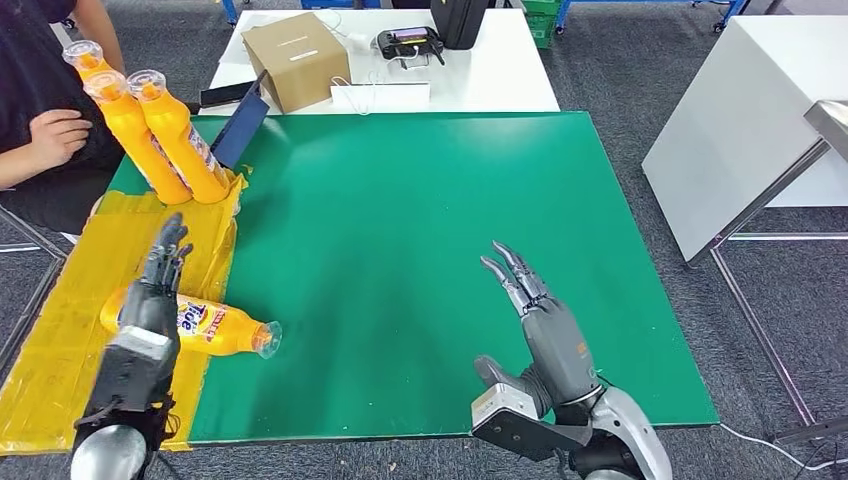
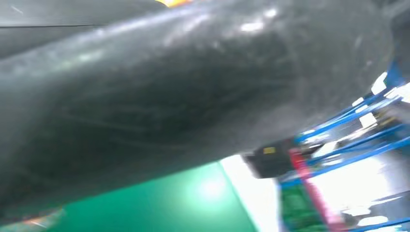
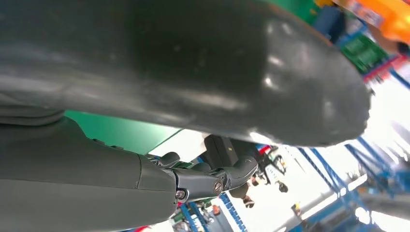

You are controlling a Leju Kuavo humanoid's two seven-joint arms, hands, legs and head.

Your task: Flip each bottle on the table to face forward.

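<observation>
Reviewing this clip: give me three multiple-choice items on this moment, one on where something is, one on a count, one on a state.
1. Where does the lying bottle rest?
A. On the white table
B. At the yellow sheet's edge, its cap end over the green mat
C. On the floor

2. How many orange bottles are upright near the person?
A. One
B. Five
C. Three

3. How is the right robot hand?
A. Holding nothing, fingers apart, above the mat
B. Gripping a bottle
C. Pressing the cardboard box

Answers: 1 B, the head view shows it across the yellow-green border under the left robot hand. 2 C, three upright bottles cluster at the far left. 3 A, its fingers are extended with nothing in them.
</observation>
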